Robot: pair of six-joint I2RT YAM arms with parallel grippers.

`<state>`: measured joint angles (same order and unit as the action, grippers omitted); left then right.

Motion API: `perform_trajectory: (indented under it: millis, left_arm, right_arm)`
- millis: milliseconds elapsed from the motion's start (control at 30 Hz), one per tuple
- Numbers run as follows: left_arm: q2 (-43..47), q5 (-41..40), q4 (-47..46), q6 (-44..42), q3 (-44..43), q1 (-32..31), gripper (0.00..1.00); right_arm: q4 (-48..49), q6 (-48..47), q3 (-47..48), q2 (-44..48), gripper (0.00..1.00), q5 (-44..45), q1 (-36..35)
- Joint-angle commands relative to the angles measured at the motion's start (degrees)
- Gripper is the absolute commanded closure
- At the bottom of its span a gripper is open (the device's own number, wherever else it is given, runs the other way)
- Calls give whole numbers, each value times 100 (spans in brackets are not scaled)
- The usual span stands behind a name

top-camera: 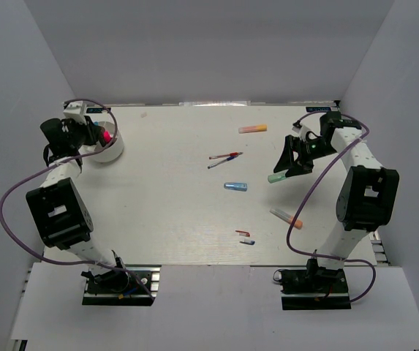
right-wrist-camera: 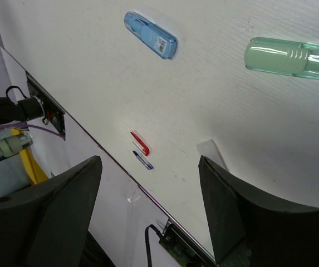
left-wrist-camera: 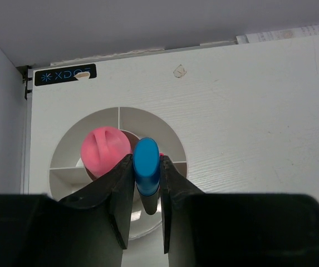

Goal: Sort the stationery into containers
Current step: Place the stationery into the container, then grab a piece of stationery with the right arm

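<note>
Near edge of the table: a short red piece and a short blue-and-white piece lie side by side. They are well on the near side of the right gripper and to its left. In the right wrist view we see them through the gap between its fingers. An orange-tipped marker lies flat, also on the near side of this gripper and closer to it than the two short pieces.

Right gripper: jaws spread wide, nothing between them. The mint marker lies flat on the table just beside this gripper on its left, outside the gap. A pale blue marker lies further to its left, apart from the mint one. Two thin pens lie close together, left of this gripper and slightly beyond it.

Left gripper: jaws pinch a blue-topped marker, blue end toward the wrist camera, dark body pointing down over the white divided bowl. A pink round-topped stick stands in the bowl, just beside this gripper's left finger. We cannot tell which compartment holds it.

Farthest: an orange marker lies beyond the right gripper, to its left.
</note>
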<state>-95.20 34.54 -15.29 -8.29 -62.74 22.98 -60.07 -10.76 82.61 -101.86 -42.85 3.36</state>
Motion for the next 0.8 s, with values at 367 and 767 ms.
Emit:
perform_trajectory:
  millis: [367, 767]
  left_arm:
    - [378, 78, -80, 3, -80, 13, 40]
    - [1222, 1309, 2521, -2094, -609, -732, 33]
  right_arm:
    - [-162, -1075, -439, 456, 29, 1058, 34]
    - [-419, -2421, -1481, 1123, 57, 2588, -300]
